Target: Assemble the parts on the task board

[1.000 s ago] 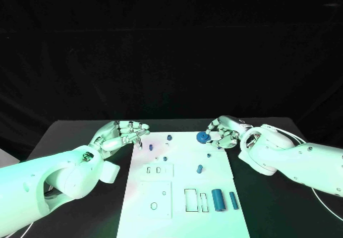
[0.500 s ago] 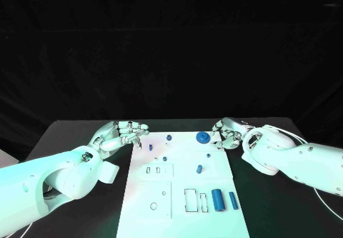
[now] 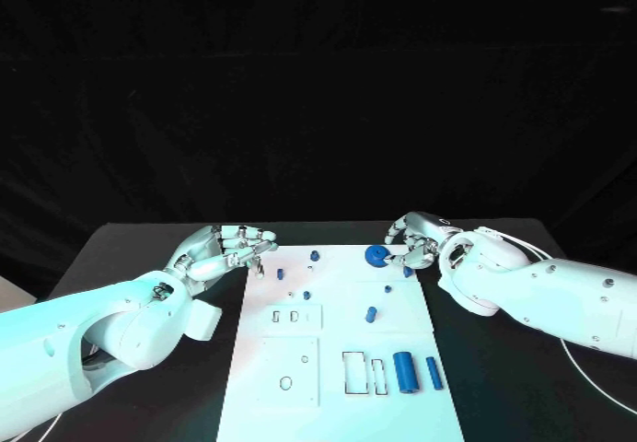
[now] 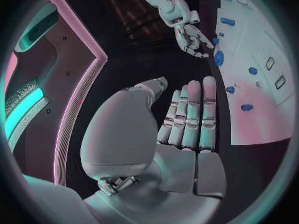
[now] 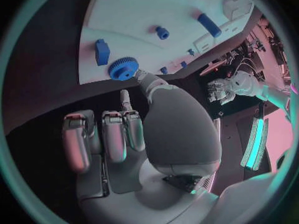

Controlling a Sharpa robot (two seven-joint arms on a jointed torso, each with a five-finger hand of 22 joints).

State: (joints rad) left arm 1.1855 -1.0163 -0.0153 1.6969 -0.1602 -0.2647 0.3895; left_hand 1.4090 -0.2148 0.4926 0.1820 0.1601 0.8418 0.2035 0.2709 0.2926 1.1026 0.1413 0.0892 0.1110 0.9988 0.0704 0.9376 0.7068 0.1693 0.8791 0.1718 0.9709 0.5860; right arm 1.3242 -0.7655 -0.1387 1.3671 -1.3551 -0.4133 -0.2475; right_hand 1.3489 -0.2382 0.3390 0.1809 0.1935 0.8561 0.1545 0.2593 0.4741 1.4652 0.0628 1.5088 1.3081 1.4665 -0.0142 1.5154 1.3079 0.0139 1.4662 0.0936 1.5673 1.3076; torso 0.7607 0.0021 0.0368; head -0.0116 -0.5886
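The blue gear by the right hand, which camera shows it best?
The right wrist view: the blue gear is close, its teeth plain, with a fingertip of the right hand at its edge. The head view shows a small blue disc; the left wrist view a distant blue spot.

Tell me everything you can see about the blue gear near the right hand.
The gear is a small blue wheel, plastic by its look, with fine teeth round its rim and a raised hub with a hole in the middle. It lies flat near the far right edge of the task board, close to a small blue block. In the right wrist view the right hand has a fingertip at the gear's rim, seemingly touching it; the other fingers do not hold it.
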